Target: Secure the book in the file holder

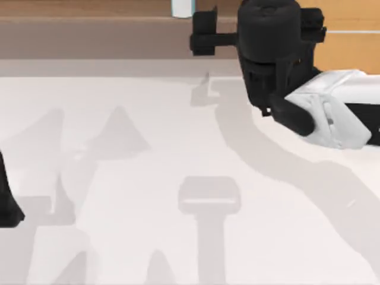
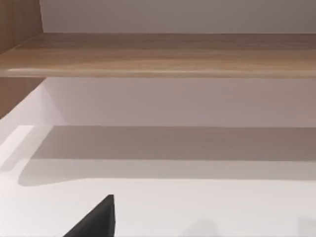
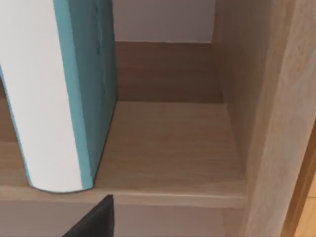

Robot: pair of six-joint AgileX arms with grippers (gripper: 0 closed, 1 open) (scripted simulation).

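The right gripper [image 1: 203,32] hung at the far edge of the table by the wooden shelf, its black fingers [image 1: 205,24] reaching toward the book, though I could not tell whether they were parted or closed. The white book with a teal cover [image 3: 59,98] stood upright in the light wooden file holder [image 3: 197,148], on its floor and apart from the side wall. The left gripper [image 1: 9,202] sat parked at the white table's [image 1: 178,148] left edge.
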